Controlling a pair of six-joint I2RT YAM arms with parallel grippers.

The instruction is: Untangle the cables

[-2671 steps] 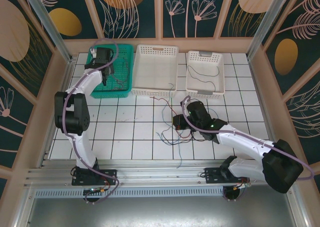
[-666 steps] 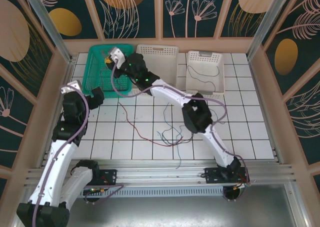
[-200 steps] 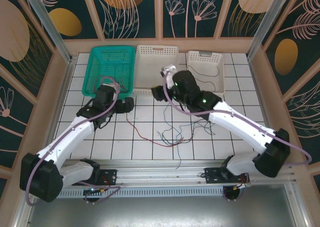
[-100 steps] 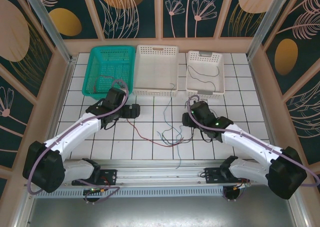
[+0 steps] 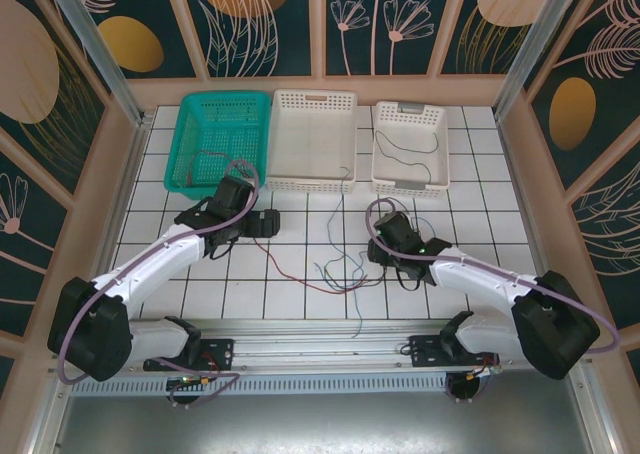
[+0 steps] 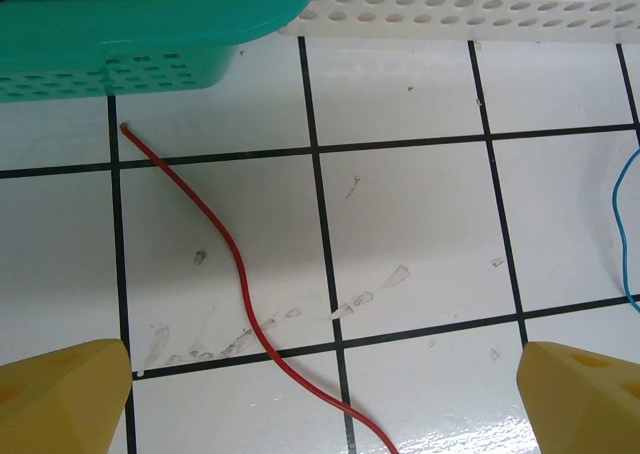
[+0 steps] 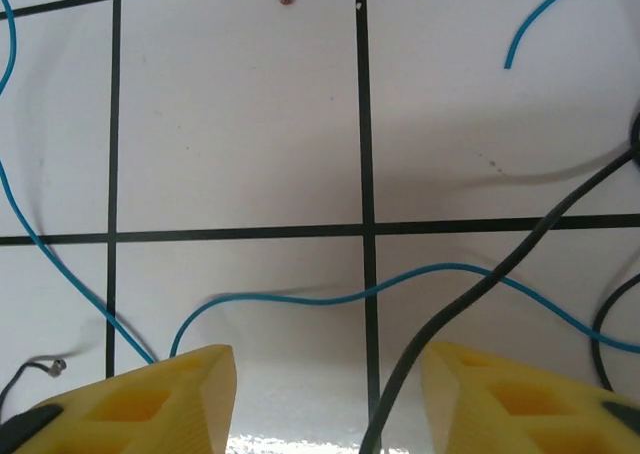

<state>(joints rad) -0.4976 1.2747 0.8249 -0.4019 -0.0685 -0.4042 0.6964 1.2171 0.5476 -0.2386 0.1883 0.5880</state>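
Observation:
The cables lie as a loose tangle [image 5: 345,269] of blue, grey and dark strands on the white tiles at centre. A red cable [image 5: 290,272] runs from it toward the left; it crosses the left wrist view diagonally as the red cable [image 6: 240,274]. My left gripper [image 5: 268,223] hovers over that red cable's far end, and this left gripper [image 6: 325,404] is wide open, holding nothing. My right gripper [image 5: 372,257] sits low at the tangle's right side. This right gripper [image 7: 330,399] has its jaws apart, with a dark cable [image 7: 420,374] running between them and a blue cable [image 7: 330,296] just ahead.
A green basket [image 5: 190,144] at back left holds a red wire. A white basket [image 5: 312,99] stands in the middle and another white basket [image 5: 385,124] to its right holds a black wire. The green basket's wall [image 6: 150,34] is just ahead of the left gripper.
My right arm swung from the middle basket down to the tangle and its jaws narrowed. My left gripper slid right to above the red cable's end, then held still.

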